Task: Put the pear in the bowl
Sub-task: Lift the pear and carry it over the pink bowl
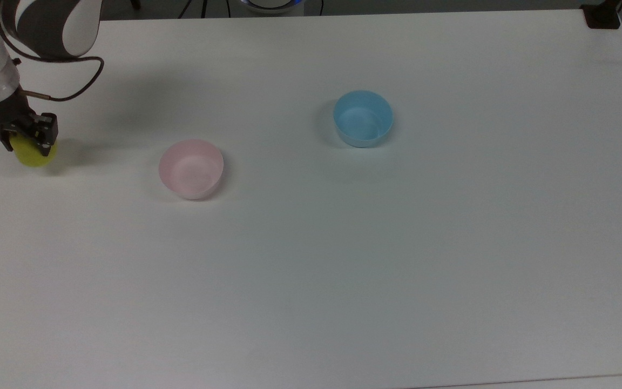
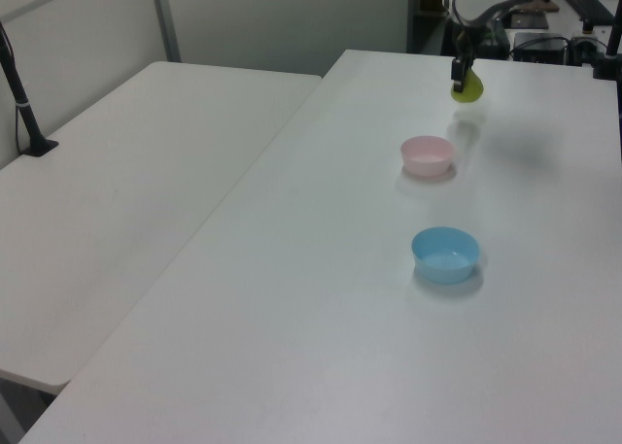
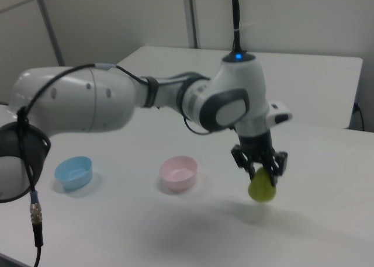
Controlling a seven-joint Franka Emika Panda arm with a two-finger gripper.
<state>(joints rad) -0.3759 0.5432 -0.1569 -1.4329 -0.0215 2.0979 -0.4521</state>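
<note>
Between the claw's (image 3: 260, 169) fingers, the pear (image 3: 262, 187).

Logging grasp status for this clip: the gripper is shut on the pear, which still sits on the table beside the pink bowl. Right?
Not quite. The gripper is shut on the pear, but the pear hangs clear of the table; the right view shows its shadow apart below it. The pink bowl stands off to the right view's left.

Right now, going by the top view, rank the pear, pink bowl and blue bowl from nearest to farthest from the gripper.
1. pear: held in the gripper, at the top view's far left.
2. pink bowl: left of centre.
3. blue bowl: right of centre, farthest.
</note>
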